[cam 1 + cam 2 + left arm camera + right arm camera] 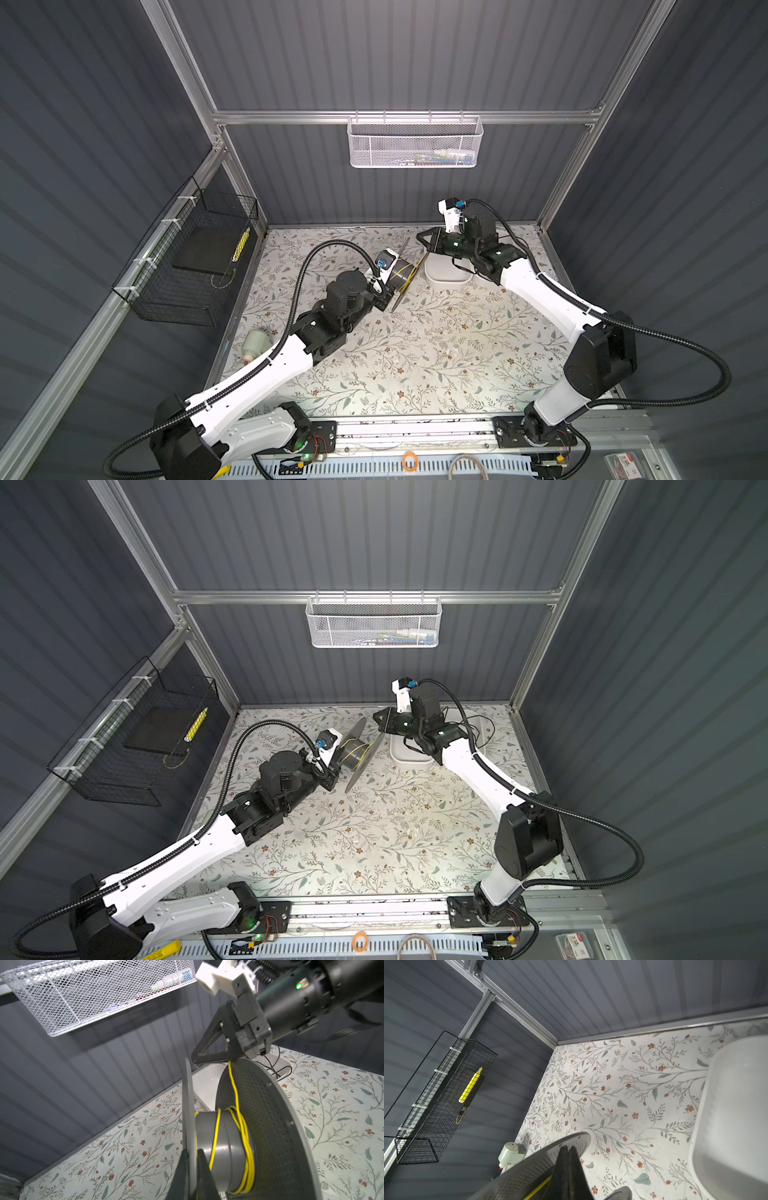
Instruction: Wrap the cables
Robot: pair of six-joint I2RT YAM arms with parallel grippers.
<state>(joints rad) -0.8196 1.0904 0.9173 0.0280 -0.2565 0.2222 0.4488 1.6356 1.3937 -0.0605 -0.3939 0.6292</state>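
A grey spool (400, 275) (356, 752) is tilted above the flowered table, left of centre. My left gripper (192, 1150) (390, 302) is shut on the rim of its thin flange, one finger on each side. The cables, a thin yellow wire (233, 1088), lie in several turns round the spool's hub (225, 1142). One taut strand runs up past the perforated flange (270, 1126) into my right gripper (194, 1058) (421, 238), which is shut on it just above the flange's rim. In the right wrist view the shut gripper (568, 1147) overlaps the flange (529, 1167), with the wire (539, 1188) beside the fingers.
A white tub (446, 276) stands under my right arm at the back. A white mesh basket (415, 143) hangs on the back wall, a black wire basket (187, 266) with a yellow marker on the left wall. A pale green gadget (255, 343) lies at the table's left edge.
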